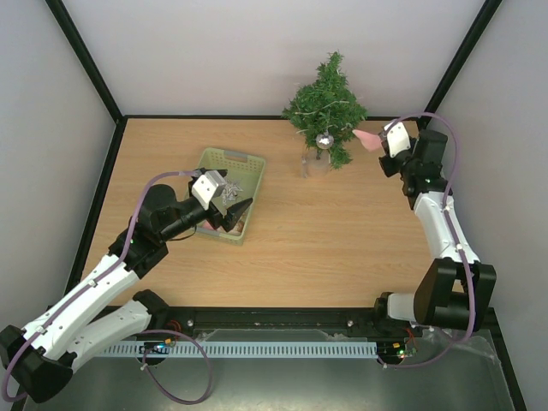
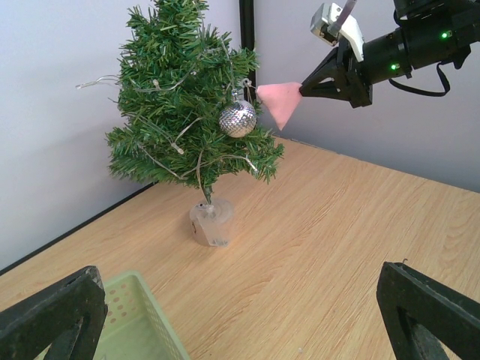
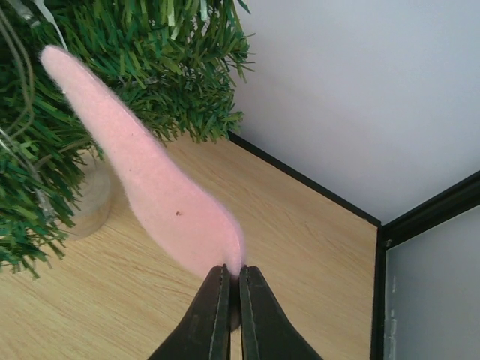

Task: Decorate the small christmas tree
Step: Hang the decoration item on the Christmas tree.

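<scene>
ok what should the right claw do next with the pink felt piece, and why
Probably ease it slightly deeper into the small christmas tree: the right claw is shut on the pink felt piece, whose tip only reaches the outer needles.

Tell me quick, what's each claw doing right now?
Left gripper: open, empty, above the basket.
Right gripper: closed on a pink felt ornament by the small christmas tree.

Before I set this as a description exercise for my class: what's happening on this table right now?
The right gripper, shut on a pink felt piece, holds it at the branches of the small christmas tree, near a silver ball already hanging there. The left gripper is open over the pale green basket, holding nothing. The tree stands upright near the table's far edge.
</scene>
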`<state>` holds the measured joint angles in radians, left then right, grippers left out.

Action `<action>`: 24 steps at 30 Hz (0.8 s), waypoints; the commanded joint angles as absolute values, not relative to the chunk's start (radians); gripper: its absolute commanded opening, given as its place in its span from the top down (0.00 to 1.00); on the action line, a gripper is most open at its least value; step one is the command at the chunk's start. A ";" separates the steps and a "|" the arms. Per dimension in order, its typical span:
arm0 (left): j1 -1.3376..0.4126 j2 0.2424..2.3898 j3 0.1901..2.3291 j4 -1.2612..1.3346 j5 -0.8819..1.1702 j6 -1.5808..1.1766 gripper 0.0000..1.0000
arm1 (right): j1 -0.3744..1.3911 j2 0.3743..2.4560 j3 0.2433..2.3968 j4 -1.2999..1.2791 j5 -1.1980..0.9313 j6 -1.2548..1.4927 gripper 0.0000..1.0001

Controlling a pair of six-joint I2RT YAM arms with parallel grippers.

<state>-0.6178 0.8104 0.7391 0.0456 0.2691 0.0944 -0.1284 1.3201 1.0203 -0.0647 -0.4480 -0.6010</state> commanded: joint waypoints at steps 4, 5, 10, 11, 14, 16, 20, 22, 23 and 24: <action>-0.622 0.804 0.732 0.062 0.274 0.102 0.00 | -0.114 1.281 1.007 -0.097 -0.513 -0.454 0.97; -0.621 0.805 0.732 0.065 0.275 0.101 0.00 | -0.114 1.281 1.010 -0.098 -0.516 -0.420 0.98; -0.621 0.819 0.730 0.065 0.281 0.096 0.00 | -0.114 1.321 1.089 -0.260 -0.494 -0.366 0.98; -0.622 0.824 0.729 0.066 0.281 0.095 0.00 | -0.114 1.328 1.086 -0.272 -0.486 -0.359 0.98; -0.622 0.838 0.733 0.058 0.281 0.097 0.00 | -0.114 1.351 1.077 -0.255 -0.490 -0.333 0.90; -0.621 0.843 0.732 0.058 0.275 0.097 0.00 | -0.114 1.359 1.085 -0.219 -0.478 -0.273 0.78; -0.624 0.859 0.735 0.046 0.261 0.099 0.00 | -0.114 1.369 1.127 -0.152 -0.425 -0.061 0.65; -0.627 0.867 0.735 0.043 0.247 0.097 0.00 | -0.114 1.385 1.161 -0.171 -0.371 0.052 0.62; -0.627 0.872 0.736 0.043 0.236 0.093 0.00 | -0.114 1.393 1.175 -0.198 -0.355 0.098 0.62; -0.628 0.879 0.736 0.043 0.224 0.088 0.00 | -0.112 1.402 1.187 -0.219 -0.347 0.146 0.62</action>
